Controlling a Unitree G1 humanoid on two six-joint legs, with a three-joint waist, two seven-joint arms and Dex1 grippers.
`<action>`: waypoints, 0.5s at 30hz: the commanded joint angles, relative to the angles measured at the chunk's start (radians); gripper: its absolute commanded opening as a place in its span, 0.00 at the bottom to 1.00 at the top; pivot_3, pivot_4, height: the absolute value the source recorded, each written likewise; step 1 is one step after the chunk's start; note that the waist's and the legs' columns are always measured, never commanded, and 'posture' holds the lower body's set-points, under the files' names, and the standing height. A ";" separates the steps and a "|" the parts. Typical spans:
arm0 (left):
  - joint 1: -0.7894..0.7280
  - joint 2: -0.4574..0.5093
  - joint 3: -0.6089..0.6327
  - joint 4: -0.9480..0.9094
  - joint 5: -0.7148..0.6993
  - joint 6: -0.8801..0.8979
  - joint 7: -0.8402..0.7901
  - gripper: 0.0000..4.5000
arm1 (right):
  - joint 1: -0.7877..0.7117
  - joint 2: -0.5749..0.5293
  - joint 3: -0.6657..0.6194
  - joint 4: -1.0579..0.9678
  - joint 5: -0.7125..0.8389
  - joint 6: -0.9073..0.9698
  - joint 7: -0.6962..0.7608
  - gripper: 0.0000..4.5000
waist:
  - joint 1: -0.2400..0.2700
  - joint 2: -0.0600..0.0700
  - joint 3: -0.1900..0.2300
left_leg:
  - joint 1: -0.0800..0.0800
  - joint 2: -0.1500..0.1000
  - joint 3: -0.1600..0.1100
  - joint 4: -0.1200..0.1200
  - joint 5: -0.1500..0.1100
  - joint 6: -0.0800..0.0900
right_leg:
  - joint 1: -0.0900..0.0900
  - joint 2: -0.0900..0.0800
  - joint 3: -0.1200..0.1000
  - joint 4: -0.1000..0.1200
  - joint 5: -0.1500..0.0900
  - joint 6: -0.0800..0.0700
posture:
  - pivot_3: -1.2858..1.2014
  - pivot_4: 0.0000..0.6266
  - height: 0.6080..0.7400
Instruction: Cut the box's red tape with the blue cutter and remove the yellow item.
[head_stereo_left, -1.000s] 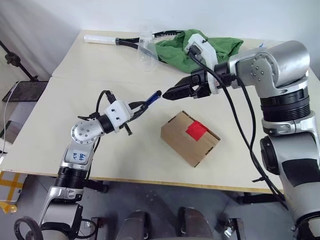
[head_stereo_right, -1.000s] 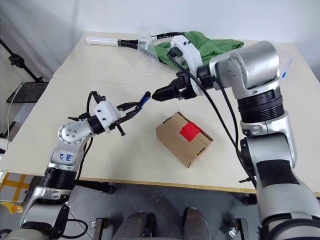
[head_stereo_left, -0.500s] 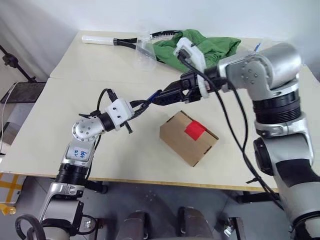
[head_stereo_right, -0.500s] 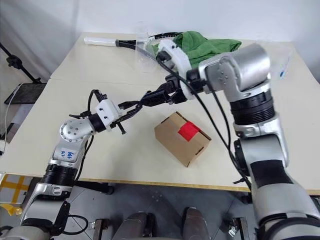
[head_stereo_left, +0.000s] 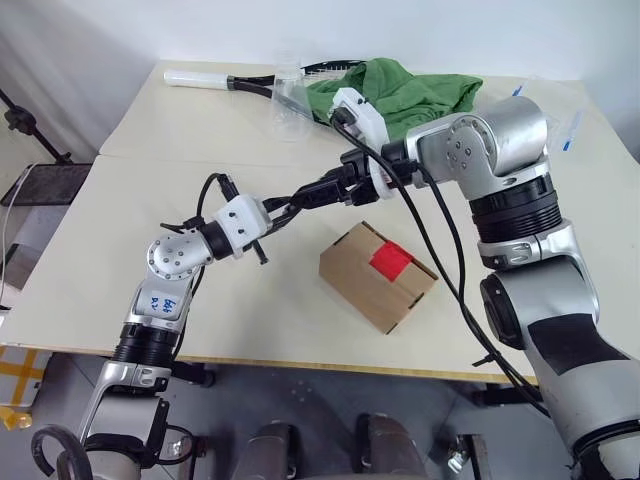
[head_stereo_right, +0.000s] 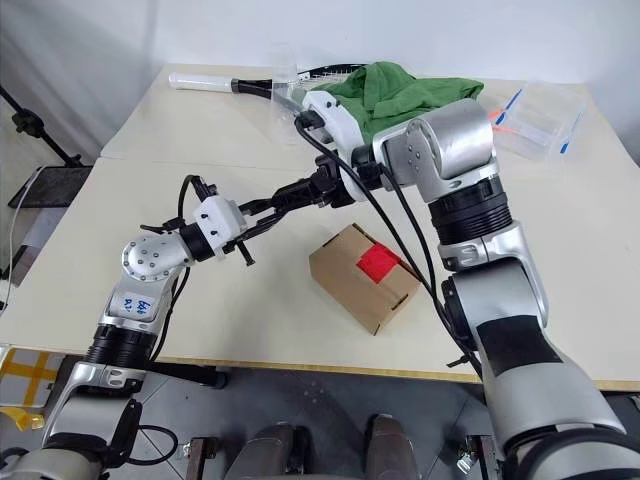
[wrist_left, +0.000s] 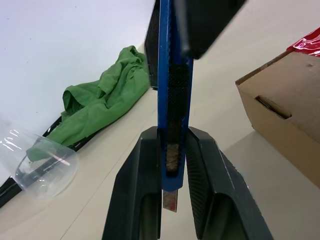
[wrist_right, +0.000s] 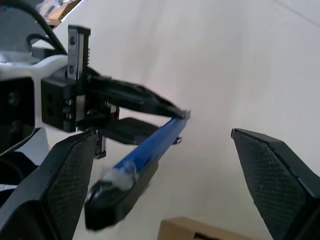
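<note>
I see the blue cutter pinched between the left gripper's two black fingers, held in the air up and to the left of the box. The box sits on the table with its flaps shut and the red tape on top, uncut.

The right gripper has its fingers spread wide on either side of the cutter's free end, not touching it that I can see. From the head views the two grippers meet tip to tip above the table, just beyond the box.

The left wrist view shows me a short metal blade end poking out behind the fingers, plus the box's slotted side wall; the head views cannot give me that. The right wrist view shows the cutter's dark cap between the open fingers.

Behind the box lie a green cloth, a clear plastic cup and a racket.

A second ago the right gripper stood clear of the cutter's tip, further right; it has since moved in around it. The left gripper has stayed put.
</note>
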 joint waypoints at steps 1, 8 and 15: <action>-0.007 0.003 0.007 -0.035 0.000 -0.019 0.011 0.08 | -0.043 0.006 0.001 0.001 -0.006 -0.026 0.011 0.78 | 0.000 0.000 0.000 | 0.000 0.000 0.000 0.000 0.000 0.000 | 0.000 0.000 0.000 0.000 0.000 0.000 | 0.52 0.24 1.00; -0.009 0.003 0.017 -0.038 -0.003 -0.006 0.026 0.08 | -0.039 -0.018 0.054 -0.016 -0.019 -0.016 0.045 0.26 | 0.000 0.000 0.000 | 0.000 0.000 0.000 0.000 0.000 0.000 | 0.000 0.000 0.000 0.000 0.000 0.000 | 0.52 0.24 1.00; -0.012 0.008 0.020 -0.039 -0.005 -0.001 0.027 0.08 | -0.048 -0.017 0.042 0.000 -0.034 -0.025 0.038 0.03 | 0.000 0.000 0.000 | 0.000 0.000 0.000 0.000 0.000 0.000 | 0.000 0.000 0.000 0.000 0.000 0.000 | 0.52 0.24 1.00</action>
